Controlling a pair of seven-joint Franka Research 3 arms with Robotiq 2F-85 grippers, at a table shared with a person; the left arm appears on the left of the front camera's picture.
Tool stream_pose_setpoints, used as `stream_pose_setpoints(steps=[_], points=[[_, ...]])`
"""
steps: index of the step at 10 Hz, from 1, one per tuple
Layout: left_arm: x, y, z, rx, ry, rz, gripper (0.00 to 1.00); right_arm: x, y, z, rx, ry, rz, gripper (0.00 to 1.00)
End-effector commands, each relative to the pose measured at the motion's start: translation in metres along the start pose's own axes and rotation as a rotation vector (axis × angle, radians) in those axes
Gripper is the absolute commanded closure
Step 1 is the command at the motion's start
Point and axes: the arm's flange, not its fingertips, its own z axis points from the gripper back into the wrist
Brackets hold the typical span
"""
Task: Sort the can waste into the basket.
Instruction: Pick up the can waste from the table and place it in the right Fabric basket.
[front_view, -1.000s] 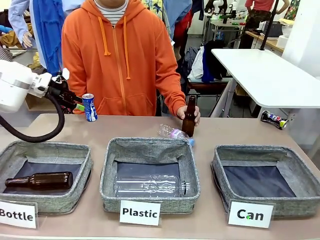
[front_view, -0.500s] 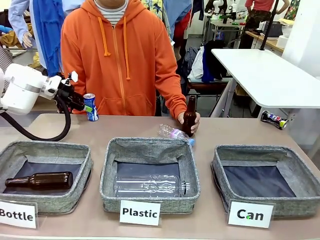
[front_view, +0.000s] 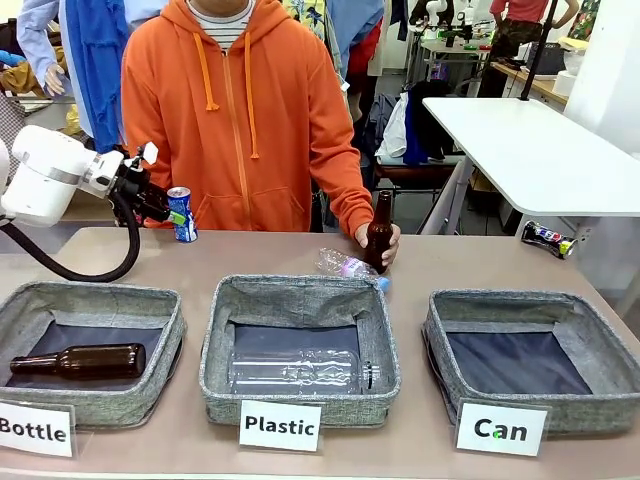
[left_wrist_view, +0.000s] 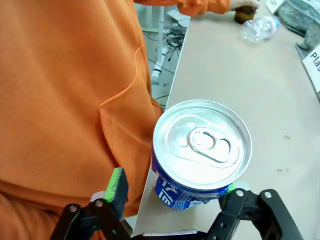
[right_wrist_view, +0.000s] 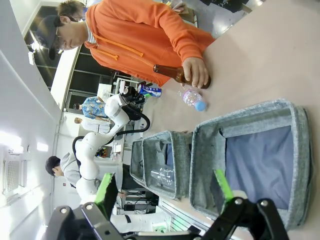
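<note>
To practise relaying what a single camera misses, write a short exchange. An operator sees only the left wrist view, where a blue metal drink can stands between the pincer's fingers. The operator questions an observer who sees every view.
Operator: My left wrist view shows the blue metal drink can between the left pincer's open fingers. Where is its basket?
Observer: The low grey woven basket with the white "Can" card sits farthest to the robot's right on the table.
Operator: And the other arm?
Observer: The right pincer, fingers open, points across that basket from its outer end.
</note>
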Motion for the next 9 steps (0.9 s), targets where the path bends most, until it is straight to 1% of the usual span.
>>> stream_pose_setpoints(steps=[1, 2, 3, 6, 7, 8, 9], points=[[0.005, 0.010, -0.003, -0.029, 0.010, -0.028, 1.00, 0.003, 0.001, 0.000, 0.017, -0.011, 0.016, 0.00], [0.005, 0.009, -0.006, -0.046, 0.006, -0.040, 0.62, 0.003, 0.001, 0.000, 0.017, -0.011, 0.016, 0.00], [0.006, 0.009, -0.009, -0.062, 0.002, -0.050, 1.00, 0.003, 0.001, 0.000, 0.017, -0.011, 0.016, 0.00], [0.011, 0.004, -0.006, -0.099, -0.015, -0.076, 1.00, 0.003, 0.001, 0.000, 0.017, -0.011, 0.016, 0.00], [0.015, -0.005, 0.011, -0.129, -0.030, -0.077, 1.00, 0.003, 0.001, 0.000, 0.017, -0.011, 0.016, 0.00], [0.020, -0.024, 0.044, -0.195, -0.037, -0.082, 1.00, 0.003, 0.001, 0.000, 0.017, -0.011, 0.016, 0.00], [0.027, -0.059, 0.094, -0.199, -0.021, -0.076, 1.00, 0.003, 0.001, 0.000, 0.017, -0.011, 0.016, 0.00]])
